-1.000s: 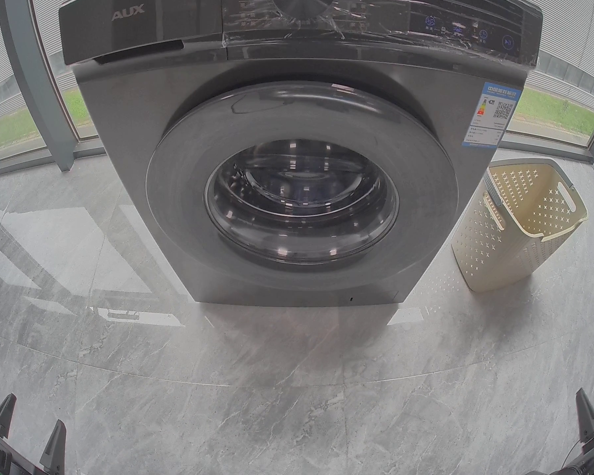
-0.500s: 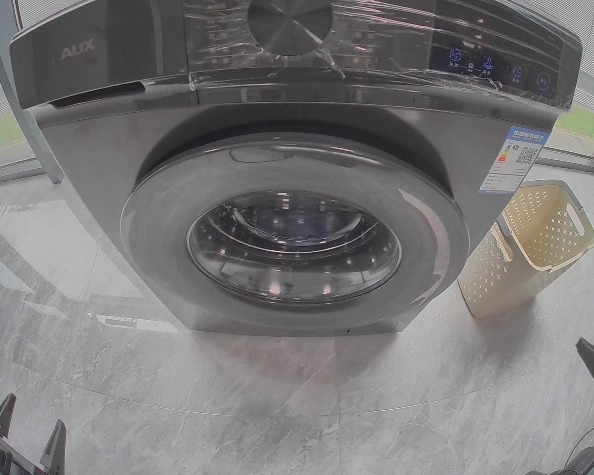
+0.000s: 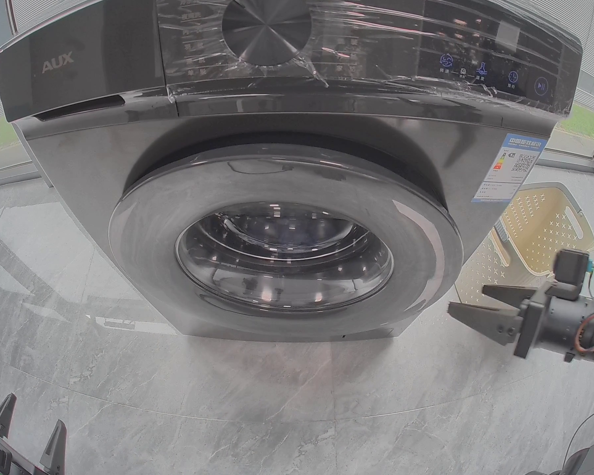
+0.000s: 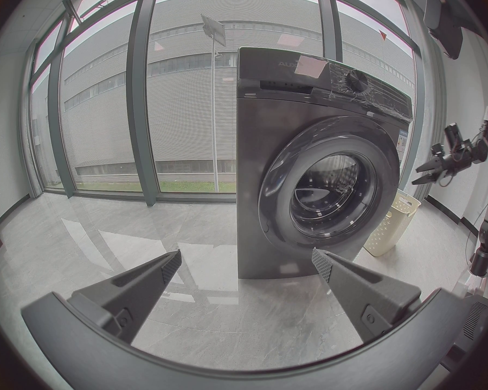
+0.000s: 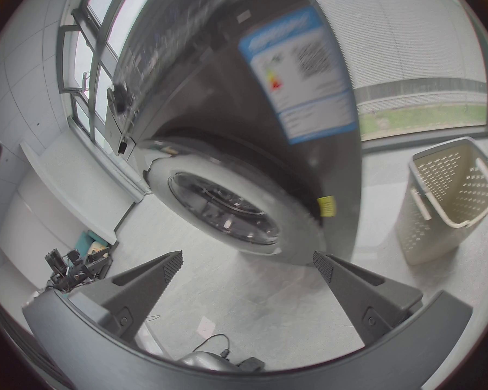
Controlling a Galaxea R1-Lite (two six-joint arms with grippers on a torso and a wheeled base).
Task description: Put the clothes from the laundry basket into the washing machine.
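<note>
Cream plastic laundry basket (image 3: pixel 541 232) stands just right of the washing machine (image 3: pixel 79 159), door (image 3: pixel 284 258) shut; any clothes should be soft, light (I'd pinch a fold); right gripper (image 3: pixel 467 299) spread beside the door; left gripper (image 3: pixel 34 410) spread, low.

Grey washing machine (image 3: pixel 277 166), cream cross-perforated laundry basket (image 3: pixel 541 232), grey marbled floor (image 3: pixel 244 390)

It is looking like a robot test room rather than a home: the washing machine (image 4: pixel 260 136) is standing alone on a polished grey stone floor (image 3: pixel 277 397) before floor-to-ceiling windows (image 4: pixel 184 98), its panel is wearing plastic film (image 3: pixel 376 34), and loose equipment (image 5: pixel 70 269) is lying beside a white counter (image 5: pixel 65 190).
</note>
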